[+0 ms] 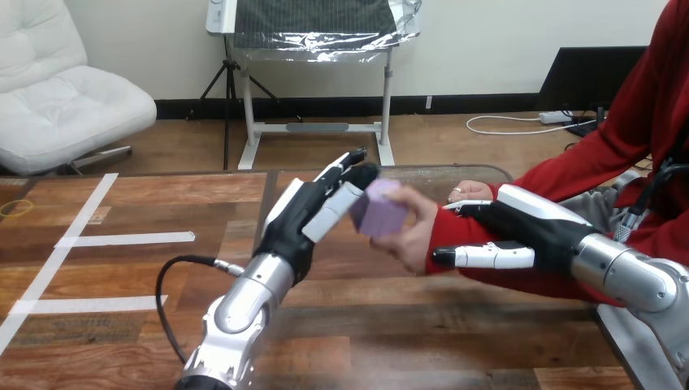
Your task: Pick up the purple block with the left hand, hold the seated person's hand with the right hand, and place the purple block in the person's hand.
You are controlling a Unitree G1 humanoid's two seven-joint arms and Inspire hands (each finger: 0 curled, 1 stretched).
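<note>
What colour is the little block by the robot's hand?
The block is light purple, clearest in the head view.

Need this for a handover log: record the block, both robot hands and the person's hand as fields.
block: purple cube-shaped block, held above the wooden table
left robot hand: fingers open beside the block's left side
right robot hand: open beside the person's red-sleeved wrist
person's hand: cupping the block's right side

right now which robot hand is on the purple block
Neither; the left hand is open beside the purple block that the person's hand touches; the right hand is open by the person's wrist.
</note>
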